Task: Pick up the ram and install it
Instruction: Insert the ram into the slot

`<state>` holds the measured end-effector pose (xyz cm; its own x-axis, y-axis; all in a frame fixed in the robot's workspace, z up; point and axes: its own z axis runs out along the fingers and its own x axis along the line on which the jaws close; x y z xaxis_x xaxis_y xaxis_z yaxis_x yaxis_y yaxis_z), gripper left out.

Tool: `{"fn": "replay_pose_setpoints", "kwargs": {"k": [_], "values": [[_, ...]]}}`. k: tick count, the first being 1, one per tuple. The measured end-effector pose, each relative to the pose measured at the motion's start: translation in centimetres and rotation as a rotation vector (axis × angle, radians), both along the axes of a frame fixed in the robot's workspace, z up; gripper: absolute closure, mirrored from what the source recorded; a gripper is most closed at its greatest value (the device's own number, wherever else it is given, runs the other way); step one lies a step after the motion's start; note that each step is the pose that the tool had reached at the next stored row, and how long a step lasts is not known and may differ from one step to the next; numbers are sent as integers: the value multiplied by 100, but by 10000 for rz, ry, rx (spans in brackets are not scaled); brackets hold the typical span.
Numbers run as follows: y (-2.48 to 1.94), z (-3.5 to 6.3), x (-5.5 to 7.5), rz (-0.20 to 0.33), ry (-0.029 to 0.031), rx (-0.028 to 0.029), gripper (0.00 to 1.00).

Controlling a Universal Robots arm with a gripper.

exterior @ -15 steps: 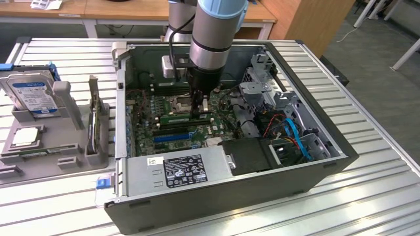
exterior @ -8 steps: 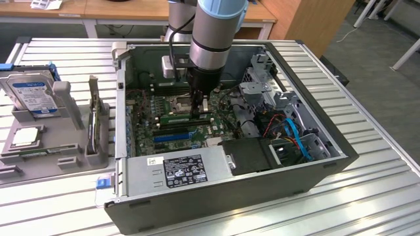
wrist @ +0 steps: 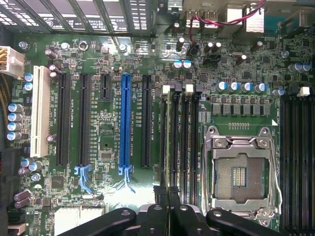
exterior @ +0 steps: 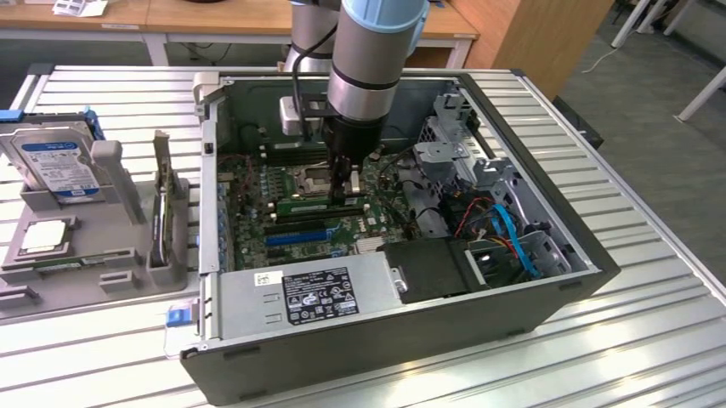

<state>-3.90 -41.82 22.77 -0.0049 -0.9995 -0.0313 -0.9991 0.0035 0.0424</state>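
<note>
Ribbed metal table (exterior: 635, 255), matt black slots (wrist: 63, 120)

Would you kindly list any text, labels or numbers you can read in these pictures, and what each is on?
No text reads clearly enough to quote.
Power supply label: print too small to read.
Hard drive label: blurred.
Motherboard white lettering beside the slots: too blurred to read.
White sticker on the power supply: unreadable.

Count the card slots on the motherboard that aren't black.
2. A white slot near the board's edge; a blue slot flanked by black slots. More could be hidden under the tool.
</note>
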Motion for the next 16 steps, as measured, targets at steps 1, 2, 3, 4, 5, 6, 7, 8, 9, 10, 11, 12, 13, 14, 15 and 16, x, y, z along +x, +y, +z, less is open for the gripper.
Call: {"fn": "replay_pose_setpoints", "kwargs": {"k": [1, 2, 3, 4, 5, 6, 7, 8, 9, 10, 11, 12, 13, 14, 15, 16], "values": [[0, 0, 0, 10, 0, 0, 89], [0, 0, 0, 18, 1, 0, 89], [0, 0, 0, 27, 0, 1, 89], [0, 0, 0, 35, 1, 1, 89], [0, 0, 0, 43, 0, 1, 89], [0, 0, 0, 51, 0, 2, 89], [0, 0, 0, 57, 0, 2, 89], [0, 0, 0, 60, 1, 2, 89], [0, 0, 0, 65, 1, 3, 89], [0, 0, 0, 71, 1, 2, 89], [0, 0, 0, 78, 1, 3, 89], [0, 0, 0, 86, 1, 3, 89], [0, 0, 0, 93, 1, 4, 89], [0, 0, 0, 99, 0, 4, 89], [0, 0, 0, 101, 1, 4, 89], [0, 0, 0, 102, 1, 4, 89]]}}
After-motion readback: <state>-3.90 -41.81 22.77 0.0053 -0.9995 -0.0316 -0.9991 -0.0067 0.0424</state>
